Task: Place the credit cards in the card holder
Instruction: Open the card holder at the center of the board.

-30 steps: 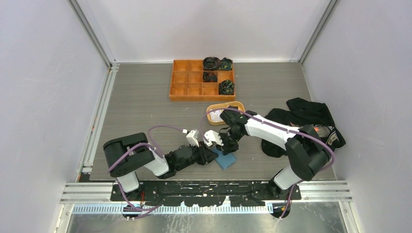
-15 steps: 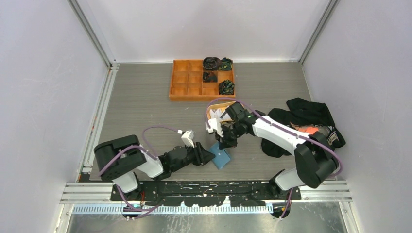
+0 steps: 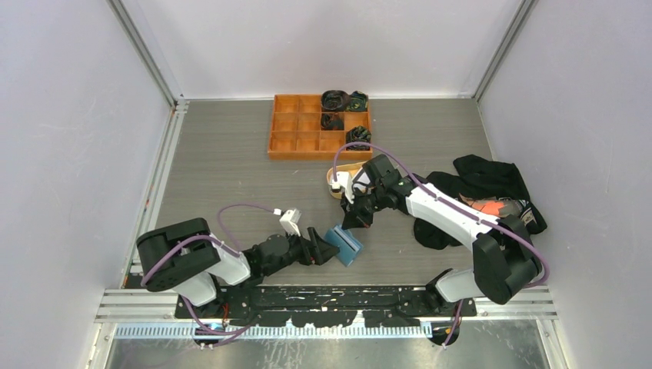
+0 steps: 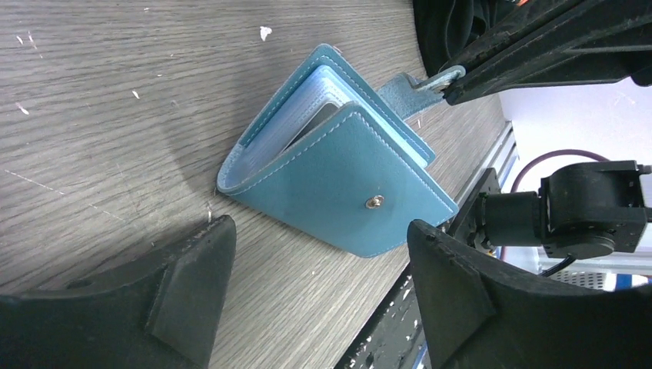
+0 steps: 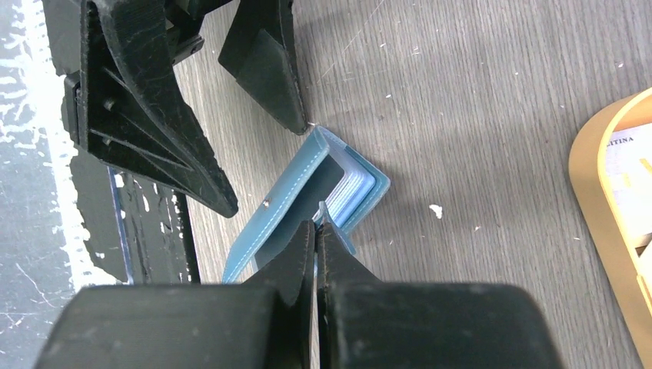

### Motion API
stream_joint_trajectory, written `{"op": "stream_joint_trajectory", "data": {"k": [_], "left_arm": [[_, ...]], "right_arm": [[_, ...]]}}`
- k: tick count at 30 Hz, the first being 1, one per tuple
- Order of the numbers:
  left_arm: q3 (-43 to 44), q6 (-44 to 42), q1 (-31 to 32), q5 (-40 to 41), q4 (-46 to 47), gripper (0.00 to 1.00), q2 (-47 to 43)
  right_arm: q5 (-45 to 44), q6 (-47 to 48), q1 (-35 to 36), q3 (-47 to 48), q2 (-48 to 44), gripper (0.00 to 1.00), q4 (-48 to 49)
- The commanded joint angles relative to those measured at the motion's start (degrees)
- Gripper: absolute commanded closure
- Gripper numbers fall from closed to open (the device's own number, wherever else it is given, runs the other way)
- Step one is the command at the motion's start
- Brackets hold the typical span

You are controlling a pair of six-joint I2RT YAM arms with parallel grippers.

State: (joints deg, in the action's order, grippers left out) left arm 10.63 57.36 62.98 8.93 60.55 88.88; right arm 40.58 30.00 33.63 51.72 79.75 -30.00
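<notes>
- The card holder (image 4: 338,184) sits on the table (image 3: 231,169) near the front edge, between the two arms; it is half open in a V shape, and the pale card slots inside show.
- The right pincer (image 5: 317,231) is squeezed tight on the blue snap tab (image 4: 400,84) of the card holder; I think it holds the tab so the cover stays open and the slots can be reached.
- The left pincer (image 4: 319,254) lies low on the table, pointing at the card holder; its two fingers (image 5: 261,69) are spread wide apart, one on each side of the folded edge.
- The left pincer holds nothing; one fingertip is just beside a corner of the card holder, but I cannot tell if it touches.
- I think the left pincer is spread like this to catch the other cover, or to stop the card holder sliding while the right one pulls.
- The credit cards (image 5: 630,169) are not in the card holder yet; a white one with small print lies in the tan dish (image 5: 596,200), well apart from the card holder; the right arm hides most of the dish from above.
- So the job looks like it is at the opening step; no card is in a pincer now.
</notes>
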Motion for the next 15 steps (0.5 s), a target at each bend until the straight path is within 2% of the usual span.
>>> {"op": "stream_joint_trajectory", "data": {"k": [1, 5, 7, 10, 15], "left_arm": [[-1.6, 2.28, -0.13, 2.42, 4.22, 0.16, -1.27], [-2.74, 3.95, 0.12, 4.89, 4.28, 0.14, -3.33], [-1.98, 6.43, 0.28, 6.29, 0.27, 0.14, -5.17], [1.06, 9.24, 0.72, 8.36, -11.6, 0.11, -9.44], [8.2, 12.43, 3.72, 17.25, -40.99, 0.08, -20.06]], "right_arm": [[0.72, -3.16, -0.38, 0.84, -2.37, 0.99, 3.61], [0.29, -3.41, -0.41, 0.92, -2.21, 0.99, 3.65], [0.0, -3.54, -0.46, 0.92, -2.15, 0.99, 3.77], [-0.51, -3.71, -0.45, 0.84, -2.14, 0.99, 4.0], [-1.09, -3.86, -0.42, 0.91, -1.79, 0.99, 4.22]]}}
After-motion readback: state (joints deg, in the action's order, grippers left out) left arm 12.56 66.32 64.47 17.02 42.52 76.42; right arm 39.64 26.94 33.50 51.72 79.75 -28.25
